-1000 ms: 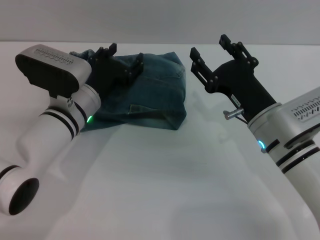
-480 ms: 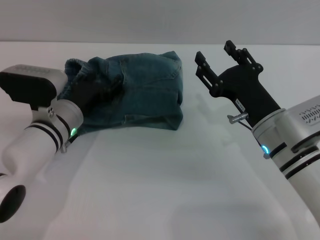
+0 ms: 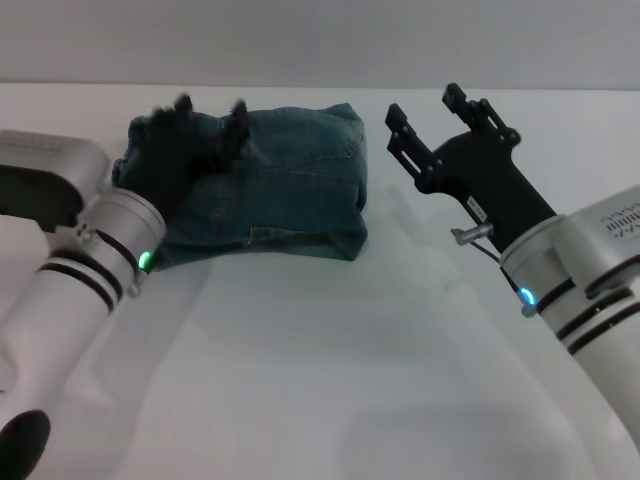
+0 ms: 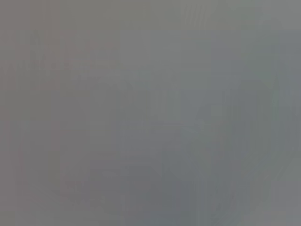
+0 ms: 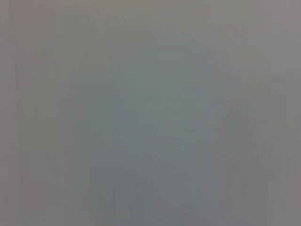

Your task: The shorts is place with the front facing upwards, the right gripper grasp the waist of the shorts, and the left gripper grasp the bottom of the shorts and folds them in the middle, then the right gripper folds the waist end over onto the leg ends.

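The blue denim shorts [image 3: 300,170] lie folded into a compact bundle at the far middle-left of the white table [image 3: 320,360]. I cannot tell the waist from the leg ends in this bundle. My left gripper [image 3: 211,103], with the green ring light, hovers over the bundle's left part, blurred, its two fingers apart and holding nothing. My right gripper [image 3: 423,102], with the blue ring light, stands open just right of the shorts, apart from the cloth. Both wrist views are plain grey and show nothing.
My left arm's white forearm [image 3: 70,290] crosses the near left of the table. The right forearm [image 3: 590,290] fills the near right corner. The table's far edge runs just behind the shorts.
My left arm has drawn back toward the near left, and its fingers, low against the cloth half a second ago, now stand up over the bundle's left part. The right gripper has barely moved.
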`<control>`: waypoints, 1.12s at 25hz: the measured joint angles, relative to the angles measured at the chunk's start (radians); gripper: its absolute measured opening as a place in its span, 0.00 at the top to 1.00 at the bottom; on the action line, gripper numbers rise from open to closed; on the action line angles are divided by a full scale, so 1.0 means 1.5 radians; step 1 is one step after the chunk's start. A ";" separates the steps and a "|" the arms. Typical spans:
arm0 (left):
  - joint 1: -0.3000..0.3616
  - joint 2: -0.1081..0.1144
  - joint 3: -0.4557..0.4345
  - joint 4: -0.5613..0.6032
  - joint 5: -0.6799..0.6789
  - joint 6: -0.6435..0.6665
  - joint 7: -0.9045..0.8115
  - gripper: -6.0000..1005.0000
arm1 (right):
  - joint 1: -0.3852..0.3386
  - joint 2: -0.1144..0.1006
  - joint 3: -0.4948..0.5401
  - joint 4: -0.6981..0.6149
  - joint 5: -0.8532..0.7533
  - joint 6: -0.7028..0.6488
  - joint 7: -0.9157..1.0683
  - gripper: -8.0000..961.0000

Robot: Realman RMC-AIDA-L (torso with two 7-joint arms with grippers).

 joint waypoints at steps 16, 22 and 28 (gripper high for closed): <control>0.080 -0.004 -0.094 -0.085 0.025 0.020 0.086 0.27 | 0.131 0.000 0.027 -0.010 0.003 0.334 0.089 0.28; 0.066 -0.005 -0.094 -0.073 0.025 0.016 0.081 0.27 | 0.138 -0.001 0.069 -0.022 0.004 0.430 0.103 0.28; 0.060 -0.005 -0.090 -0.067 0.025 0.014 0.081 0.27 | 0.128 -0.002 0.083 -0.020 0.002 0.435 0.103 0.28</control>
